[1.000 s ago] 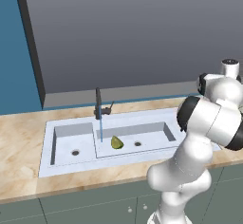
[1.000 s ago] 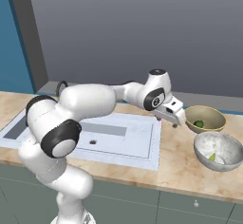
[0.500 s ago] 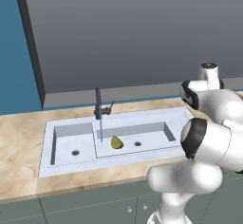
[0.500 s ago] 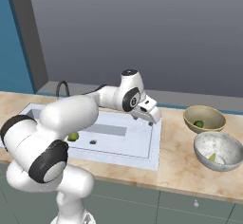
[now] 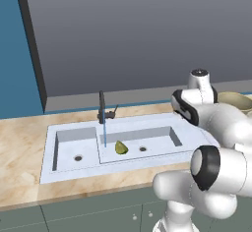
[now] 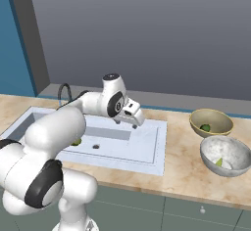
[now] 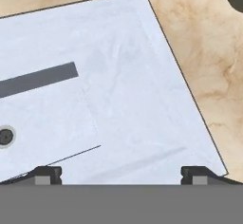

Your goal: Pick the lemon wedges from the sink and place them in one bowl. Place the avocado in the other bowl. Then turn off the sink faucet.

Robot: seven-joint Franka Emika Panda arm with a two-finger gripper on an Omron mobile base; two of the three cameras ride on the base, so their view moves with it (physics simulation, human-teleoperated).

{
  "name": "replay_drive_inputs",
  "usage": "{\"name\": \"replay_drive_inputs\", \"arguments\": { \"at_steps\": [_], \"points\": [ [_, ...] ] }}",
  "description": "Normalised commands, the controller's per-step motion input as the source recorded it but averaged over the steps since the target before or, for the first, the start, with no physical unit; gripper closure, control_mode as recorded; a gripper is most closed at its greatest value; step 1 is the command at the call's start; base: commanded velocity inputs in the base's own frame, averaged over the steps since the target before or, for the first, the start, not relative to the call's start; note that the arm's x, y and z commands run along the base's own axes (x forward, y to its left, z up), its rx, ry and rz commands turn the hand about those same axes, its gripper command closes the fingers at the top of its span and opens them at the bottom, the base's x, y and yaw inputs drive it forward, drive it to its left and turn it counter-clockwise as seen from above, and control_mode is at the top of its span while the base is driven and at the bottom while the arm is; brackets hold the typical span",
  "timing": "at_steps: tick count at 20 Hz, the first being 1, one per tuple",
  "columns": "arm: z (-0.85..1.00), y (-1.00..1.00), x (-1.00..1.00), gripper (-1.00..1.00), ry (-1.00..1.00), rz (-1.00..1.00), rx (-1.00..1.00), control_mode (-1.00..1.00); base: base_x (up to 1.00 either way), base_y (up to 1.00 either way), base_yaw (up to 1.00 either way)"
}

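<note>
Two bowls [image 6: 211, 121] sit right of the sink [image 6: 147, 149]; one lemon wedge [image 5: 121, 148] lies inside, seen from the left. The gripper [image 6: 135, 119] hovers wide open, empty.

Robot's white arm covers the lower part of the olive-rimmed bowl [image 5: 239, 98] at the frame's right edge; its contents unseen there.
</note>
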Motion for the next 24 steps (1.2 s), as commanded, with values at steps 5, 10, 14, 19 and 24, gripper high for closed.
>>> {"name": "replay_drive_inputs", "arguments": {
  "at_steps": [5,10,14,19,24],
  "points": [
    [0.00,0.61,0.00,-1.00,0.06,0.22,0.05,-1.00,0.00,0.00,0.00],
    [0.00,0.61,0.00,-1.00,0.02,0.23,0.05,-1.00,0.00,0.00,0.00],
    [-0.06,0.67,0.00,-1.00,0.00,0.22,0.04,-1.00,0.00,0.00,0.00],
    [-0.19,0.71,0.00,-1.00,0.00,0.18,0.02,-1.00,0.00,0.00,0.00],
    [-0.28,0.70,0.04,-1.00,0.06,0.08,0.02,-1.00,0.00,0.00,0.00]
  ]
}}
